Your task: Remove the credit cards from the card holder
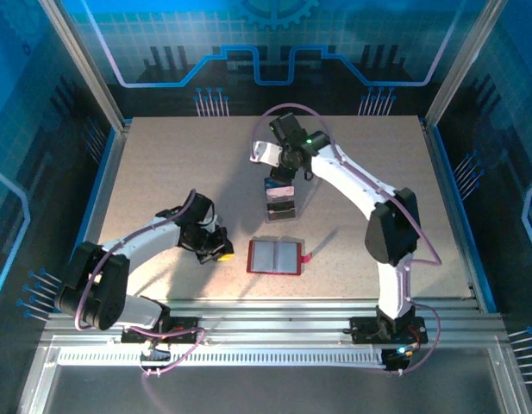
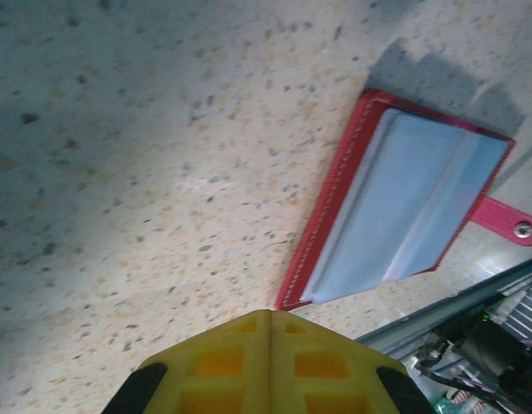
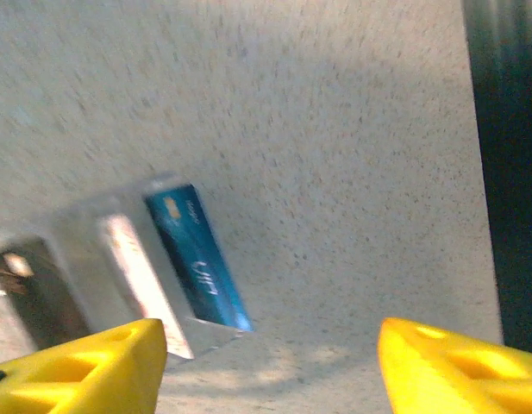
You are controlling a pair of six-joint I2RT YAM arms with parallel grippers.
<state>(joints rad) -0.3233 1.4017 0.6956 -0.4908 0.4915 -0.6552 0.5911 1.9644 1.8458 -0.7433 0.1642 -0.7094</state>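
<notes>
Card holder (image 1: 274, 256) lies open and flat on the bench (image 1: 162, 172), close to the middle of the near edge. Pale grey pockets face up. No card visible in the pockets from the left wrist view. Clasp tab (image 1: 305, 257) sticks out on its right side.

Credit cards (image 3: 195, 263) sit on edge in a clear tray (image 1: 281, 207) around bench centre, just behind the holder. Blue one is on the outside with a pale one next to it; the rest is dark and too blurred to tell.

Left pincer (image 1: 218, 253) is low over the bench just left of the holder, yellow fingers (image 2: 231, 362) pressed together, nothing between them.

Right pincer (image 1: 281, 177) hangs above the tray's far side, fingers (image 3: 460, 362) spread wide, gap empty, not touching the cards.
</notes>
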